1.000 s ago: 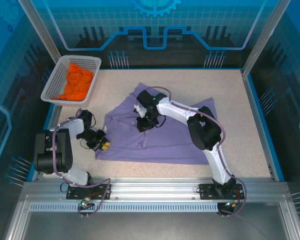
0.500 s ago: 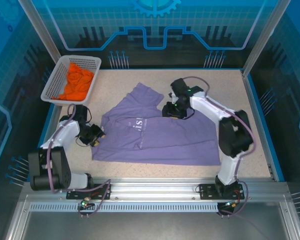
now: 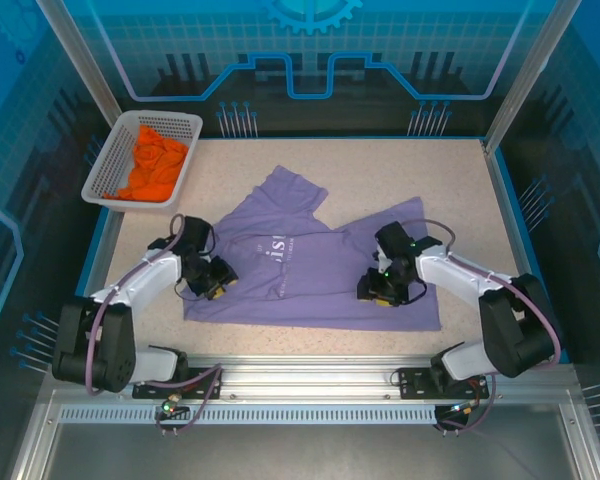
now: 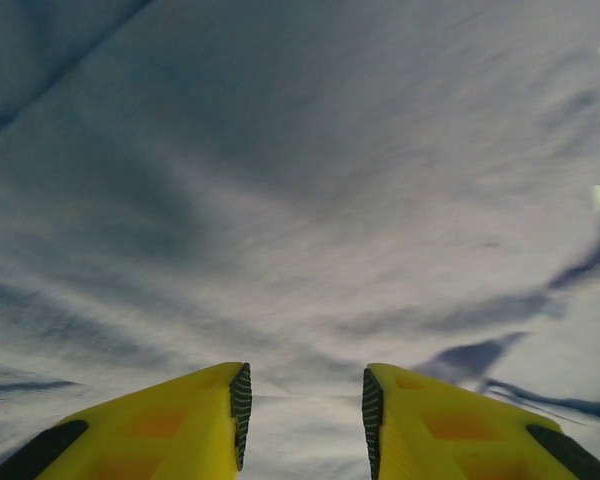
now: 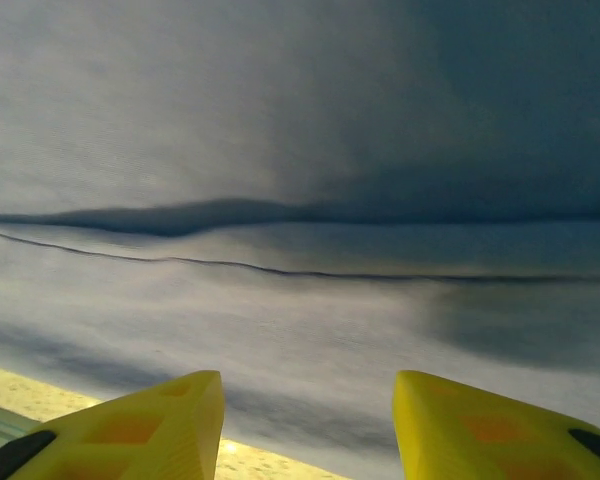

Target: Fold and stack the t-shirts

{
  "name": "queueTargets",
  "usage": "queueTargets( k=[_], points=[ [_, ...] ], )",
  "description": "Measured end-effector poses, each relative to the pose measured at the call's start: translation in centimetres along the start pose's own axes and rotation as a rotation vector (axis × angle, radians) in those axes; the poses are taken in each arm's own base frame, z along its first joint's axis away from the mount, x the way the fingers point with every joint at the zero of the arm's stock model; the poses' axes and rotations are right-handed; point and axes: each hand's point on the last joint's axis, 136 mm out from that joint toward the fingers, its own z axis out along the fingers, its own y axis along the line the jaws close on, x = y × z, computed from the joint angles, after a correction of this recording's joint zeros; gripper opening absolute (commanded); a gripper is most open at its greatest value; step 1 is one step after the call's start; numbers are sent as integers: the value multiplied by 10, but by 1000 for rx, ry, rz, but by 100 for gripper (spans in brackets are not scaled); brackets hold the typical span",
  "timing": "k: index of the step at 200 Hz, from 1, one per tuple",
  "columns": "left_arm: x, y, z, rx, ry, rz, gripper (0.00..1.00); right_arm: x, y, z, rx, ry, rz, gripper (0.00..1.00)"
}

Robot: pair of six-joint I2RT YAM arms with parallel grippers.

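At the far left we see the white basket [image 3: 102, 170] with the orange shirt [image 3: 152, 165] bunched inside it, well apart from the work. We judge that its turn comes later.

Moving right, our left gripper [image 3: 218, 279] hangs low over the left side of the purple shirt [image 3: 310, 280]. In the left wrist view its yellow fingers [image 4: 220, 420] stand parted with nothing between them, and lightly rippled cloth lies just below. The shirt is spread across the middle of the table [image 3: 460, 200], chest lettering [image 3: 272, 255] facing up. The far sleeve looks bent over and the body lies askew rather than square.

Further right, our right gripper [image 3: 377, 292] sits over the lower right part of the shirt. Its fingers [image 5: 160, 420] are likewise apart and empty. In the right wrist view a long crease and a seam line run across the cloth, and a strip of bare table shows at the near corner.

We take the step in hand to be a grasp on both sides, either to flatten or to begin a fold. To do it well:

- We should bring each pair of fingers down to the edge itself, not the middle of the panel.
- We should pinch all the layers there together.
- We should close both sides before lifting, and raise them evenly so the cloth stays taut between them.
- We should carry it over in one smooth pass; a lopsided pull would likely drag the shirt and deepen that crease.
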Motion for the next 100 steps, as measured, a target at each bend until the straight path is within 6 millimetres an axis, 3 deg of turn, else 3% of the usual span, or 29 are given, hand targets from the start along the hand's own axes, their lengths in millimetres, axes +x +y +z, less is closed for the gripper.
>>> queueTargets(
  k=[36, 100],
  points=[
    [14, 32, 19, -99, 42, -72, 37, 5, -29, 10, 6, 13, 87, 47],
    [18, 51, 13, -201, 40, -111, 38, 13, -23, 13, -61, 44, 94, 46]
  ],
)
